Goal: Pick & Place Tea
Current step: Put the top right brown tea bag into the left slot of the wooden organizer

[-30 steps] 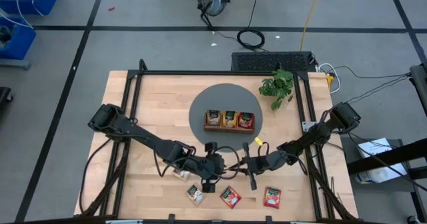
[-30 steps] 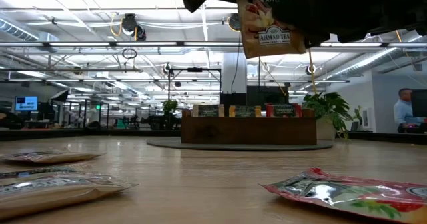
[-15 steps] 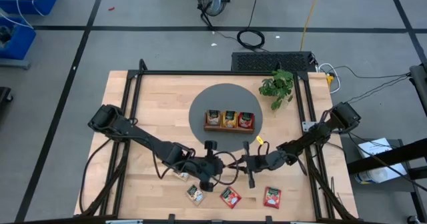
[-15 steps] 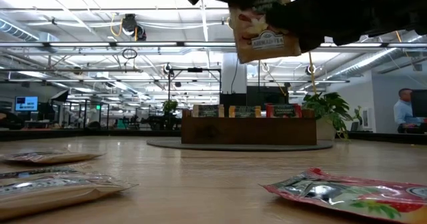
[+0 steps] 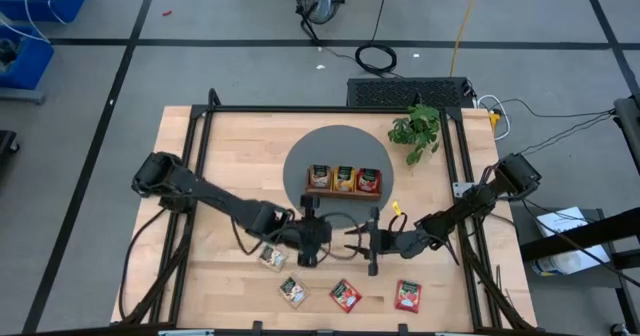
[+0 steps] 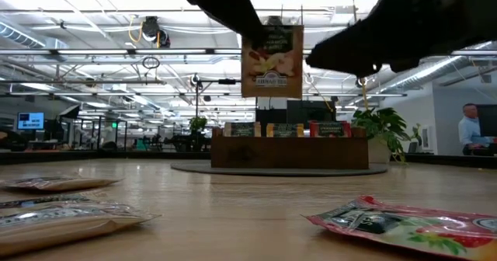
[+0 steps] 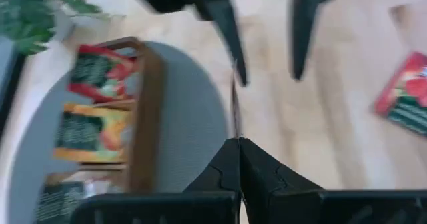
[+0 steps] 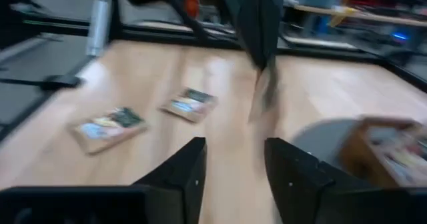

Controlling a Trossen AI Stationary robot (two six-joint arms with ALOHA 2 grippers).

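Observation:
A cream-and-orange tea sachet (image 6: 272, 61) hangs in the air over the middle of the table, near side of the tray. My left gripper (image 7: 238, 143) is shut on it. My right gripper (image 8: 235, 147) stands open just to the table's right of the sachet (image 8: 263, 97), touching nothing. The brown wooden tray (image 5: 344, 191) sits on a grey round mat (image 5: 340, 146) with a sachet in each compartment. Several more sachets lie flat on the table near its front edge: (image 5: 271, 258), (image 5: 292, 292), (image 5: 345, 295) and a red one (image 5: 407, 295). My left gripper pinches the sachet's top edge (image 6: 255, 31) between its two fingers, coming slanting down from the table's left. The sachet hangs upright below the fingers, clear of the table. In the left wrist view it shows edge-on as a thin line (image 7: 233, 107) running out from the fingertips.
A potted plant (image 5: 415, 128) stands at the far right of the table. Bare wood lies between the mat and the loose sachets. Black frame rails (image 5: 200, 156) run along the table's sides.
My right gripper has opened and let go of the sachet, which my left gripper now carries. The sachet has shifted toward the table's left and from tilted has come to hang straight.

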